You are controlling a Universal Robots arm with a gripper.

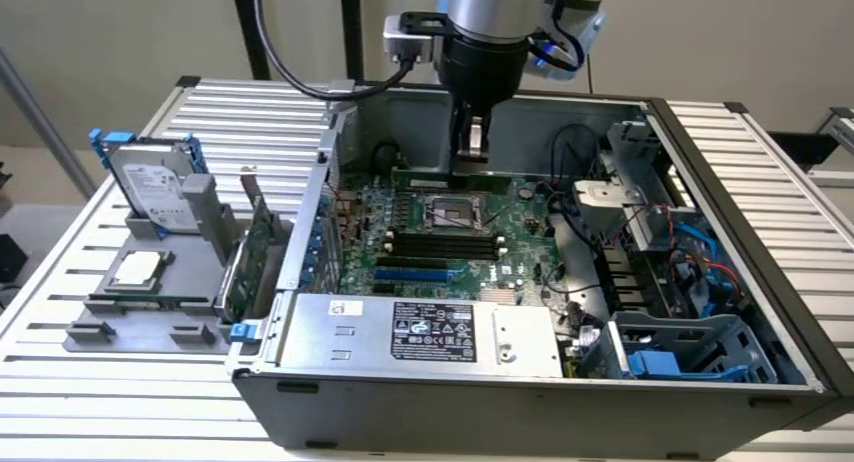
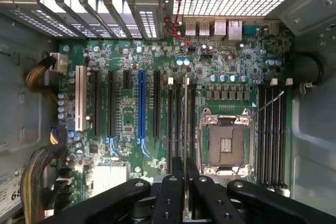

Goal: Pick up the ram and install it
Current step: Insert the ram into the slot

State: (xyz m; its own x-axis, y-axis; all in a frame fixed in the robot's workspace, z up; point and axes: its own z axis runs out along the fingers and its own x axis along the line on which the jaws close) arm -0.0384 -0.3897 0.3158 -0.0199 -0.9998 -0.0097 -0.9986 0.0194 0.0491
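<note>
**Seating stage of the ram installation.** The open grey steel computer case [image 1: 400,407] lies on its side, and my arm reaches down into it. The flat green motherboard [image 2: 126,119] spreads beneath my tool. Well off to one side of my tool, outside the case, a grey plastic fixture [image 1: 100,332] carries three parts:
- a silver hard drive [image 1: 154,187]
- a broad green expansion card [image 1: 247,272]
- a square silver processor chip [image 1: 138,269]

Just beside my fingers sits the empty metal-framed processor socket [image 2: 224,142]. Directly under them run the long black memory slots [image 2: 172,124].

My black two-fingered gripper [image 2: 185,162] is clenched on the ram [image 2: 185,119], a long, narrow green circuit-board stick. I pinch it near mid-length, and it hangs edge-down below the fingertips, in line with the slots.

I judge the pick-up done and the seating in hand. Whether the stick's lower edge has entered a slot, I cannot tell. Seating calls for a straight push down along one slot, with the stick kept upright and its ends meeting the slot's end latches. In my judgement, a skewed stick would jam.

The exterior view gives the stick's long green face under my gripper and how low it hangs over the board. The wrist view gives its thin edge against the slot lines, and so its sideways alignment.
</note>
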